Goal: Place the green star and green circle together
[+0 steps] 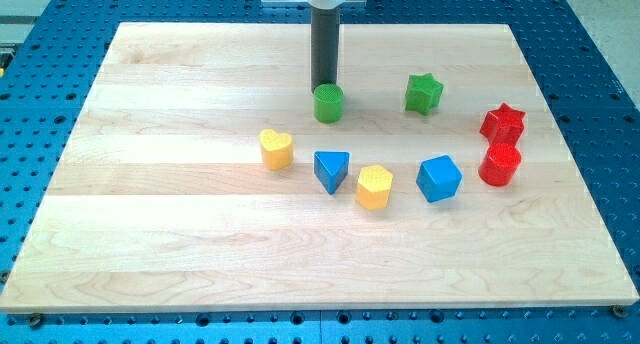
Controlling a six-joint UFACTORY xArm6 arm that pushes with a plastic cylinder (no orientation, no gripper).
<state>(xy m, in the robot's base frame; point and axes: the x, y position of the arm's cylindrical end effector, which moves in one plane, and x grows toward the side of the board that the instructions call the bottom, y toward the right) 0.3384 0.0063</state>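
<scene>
Your arm has no fingers to release or clench, just the dark rod (325, 44) coming down from the view's top. My tip (325, 87) sits right at the top edge of the green circle (328, 103), on its far side; touching or just behind it, can't tell which from this angle.

Green circle is upper middle of the table (150, 234). Green star (423, 93) is to the view's right of it, about level, near but clearly apart, with bare wood between them. So the pair is not yet together.

Everything else curves below in an arc:
- yellow heart (276, 149), lower left of the green circle
- blue triangle (331, 170), just right of the heart
- yellow hexagon-ish block (374, 187), just beside the triangle, lowest in the arc
- blue cube (439, 178), right of that, tilted a bit
- red cylinder (499, 165), further right
- red star (502, 123), directly above the red cylinder, touching or nearly so

The red pair sits right of and below the green star, apart from it. The wooden table rests on a blue perforated base (50, 24).
</scene>
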